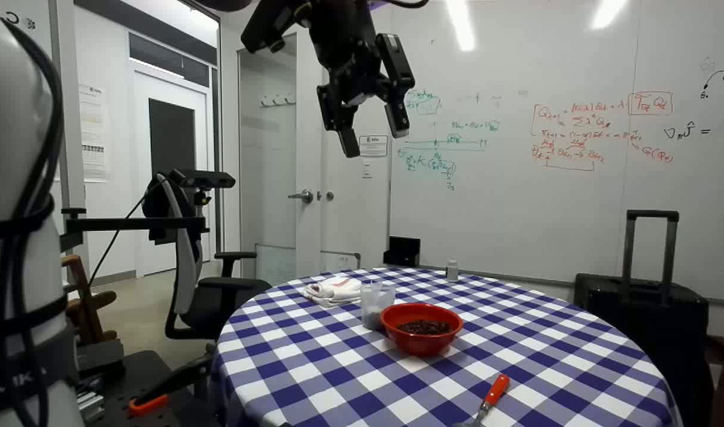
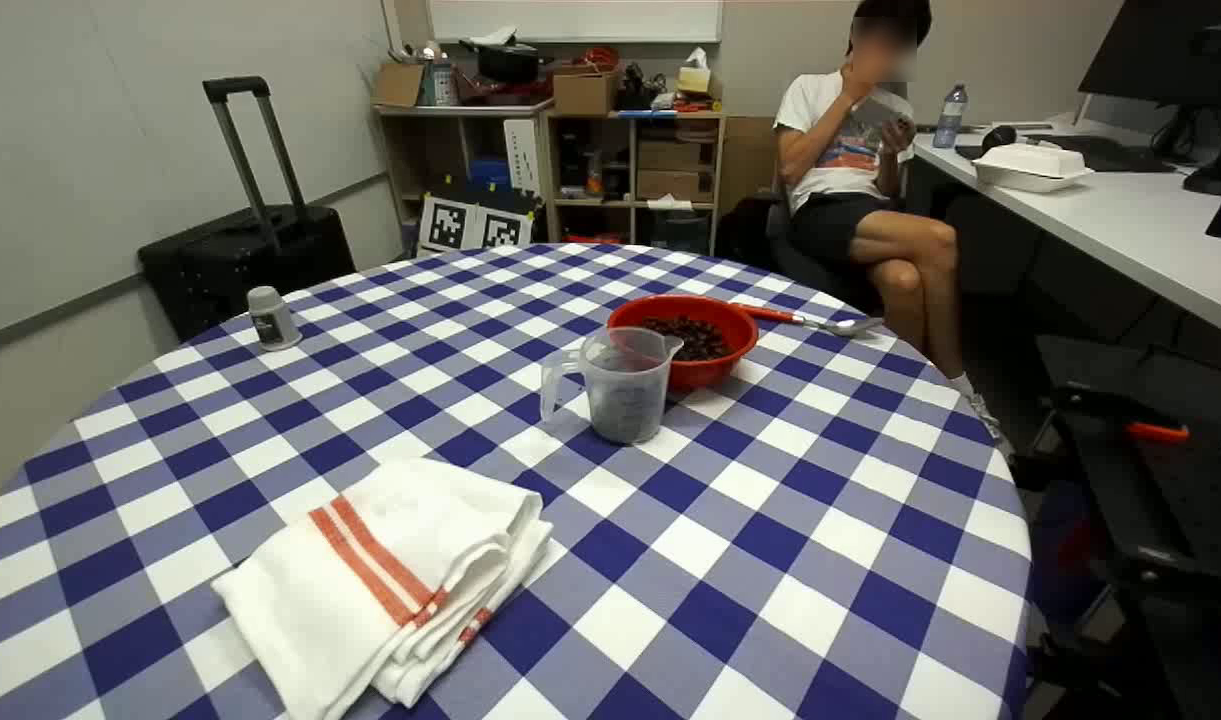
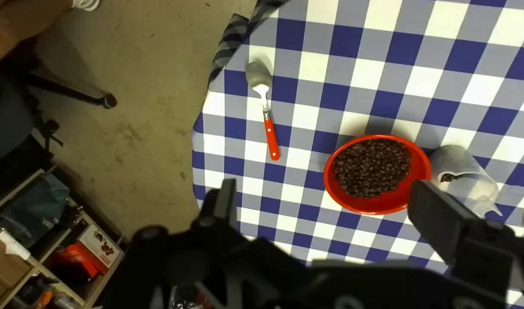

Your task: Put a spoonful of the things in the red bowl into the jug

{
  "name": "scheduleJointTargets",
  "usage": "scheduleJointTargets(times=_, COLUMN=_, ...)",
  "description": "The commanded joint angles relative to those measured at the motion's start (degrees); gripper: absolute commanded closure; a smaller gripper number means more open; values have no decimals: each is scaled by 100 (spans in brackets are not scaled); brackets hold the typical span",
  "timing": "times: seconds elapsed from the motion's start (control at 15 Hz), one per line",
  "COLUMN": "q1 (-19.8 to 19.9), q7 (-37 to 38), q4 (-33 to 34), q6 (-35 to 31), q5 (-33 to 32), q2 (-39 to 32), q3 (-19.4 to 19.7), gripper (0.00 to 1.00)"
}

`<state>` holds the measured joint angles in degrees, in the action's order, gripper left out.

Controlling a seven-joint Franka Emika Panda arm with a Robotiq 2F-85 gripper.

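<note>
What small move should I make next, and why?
Probably lower the gripper toward the spoon, aiming for its red handle: the gripper hangs open, empty and high, while the spoon lies on the checkered tablecloth, apart from the red bowl of dark beans.

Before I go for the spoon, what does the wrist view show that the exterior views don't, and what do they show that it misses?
Only the wrist view: the red-handled spoon uncropped and clear of the red bowl, plus a chair caster.

Only the exterior views: a small grey-capped bottle and a black suitcase, each in both exterior views.

Shared: the red bowl, its coffee beans, the measuring jug and the checked tablecloth. The open gripper shows in the wrist view and in an exterior view.
</note>
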<state>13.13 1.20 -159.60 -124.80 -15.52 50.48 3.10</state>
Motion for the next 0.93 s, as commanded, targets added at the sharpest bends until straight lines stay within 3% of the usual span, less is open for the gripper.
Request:
scheduleJointTargets(times=0.0, q1=-27, q7=16, q4=-1, q6=36, q5=-16, q2=-3, q3=19, gripper=0)
scheduleJointTargets(times=0.4, q1=-12, q7=-23, q4=199, q6=-427, q5=-223, q2=-673, q3=-27, gripper=0)
scheduleJointTargets(times=0.67, q1=29, q7=-144, q4=749, q6=-1197, q5=-569, q2=-1978, q3=-18, gripper=0)
scheduleJointTargets(times=0.87, q1=48, q7=-184, q4=1344, q6=-1382, q5=-775, q2=-2930, q3=-20, gripper=0)
